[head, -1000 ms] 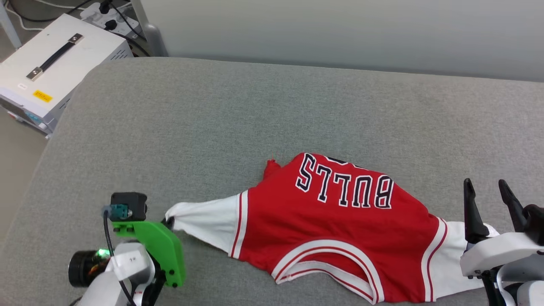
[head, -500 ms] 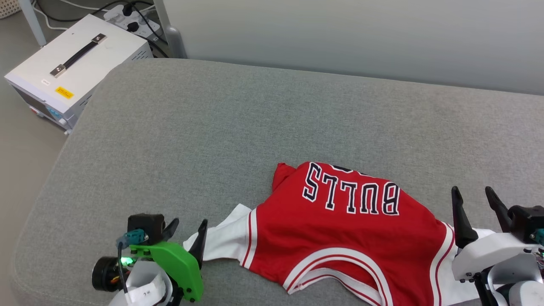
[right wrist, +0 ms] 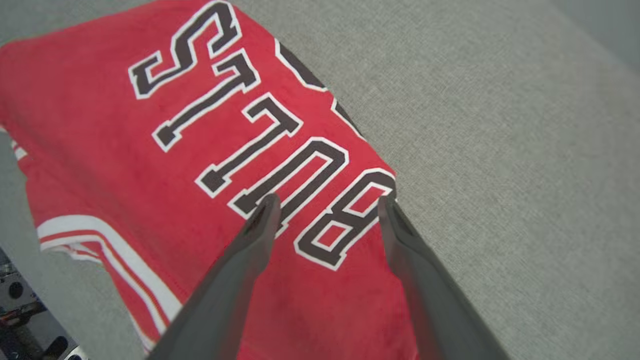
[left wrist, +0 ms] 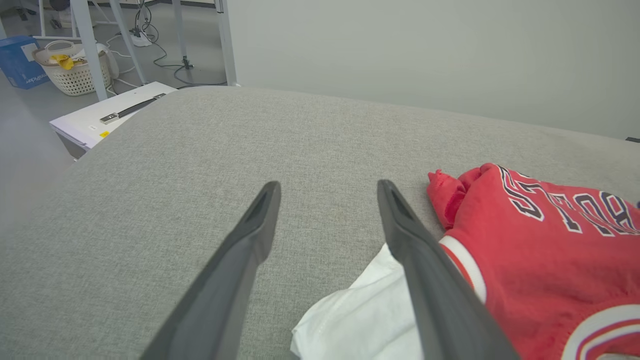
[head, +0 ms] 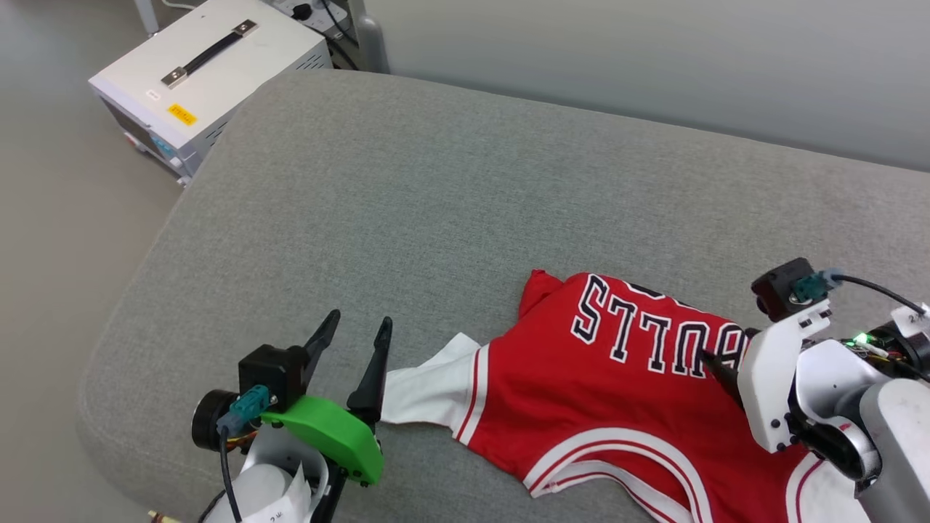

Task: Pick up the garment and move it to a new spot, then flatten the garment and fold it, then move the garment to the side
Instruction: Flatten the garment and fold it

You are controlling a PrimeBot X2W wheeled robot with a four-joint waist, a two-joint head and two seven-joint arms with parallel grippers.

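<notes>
Both grippers stand wide, with nothing between their fingers. I see the left gripper [head: 360, 317] at the lower left of the head view, fingers pointing up the frame. The finger nearer the garment [head: 603, 392] sits just beside the tip of a white sleeve [head: 425, 388]. In the left wrist view that finger crosses the sleeve's edge, though I can't tell whether it touches the cloth.

The garment lies on the grey surface [head: 436, 181] in the lower right of the head view. It is chest up, its black lettering [head: 654, 338] upside down to me. The red-and-white neck trim [head: 617, 447] curves toward the bottom edge, and the sleeve points left.

The right gripper [right wrist: 327, 197] hangs over the lettered part. In the right wrist view its spread fingertips frame the letter B, the right-hand tip at the garment's edge where red meets grey. At the upper left of the head view, a white box [head: 211, 80] with a dark handle [head: 209, 54] stands on the floor beside the surface.
</notes>
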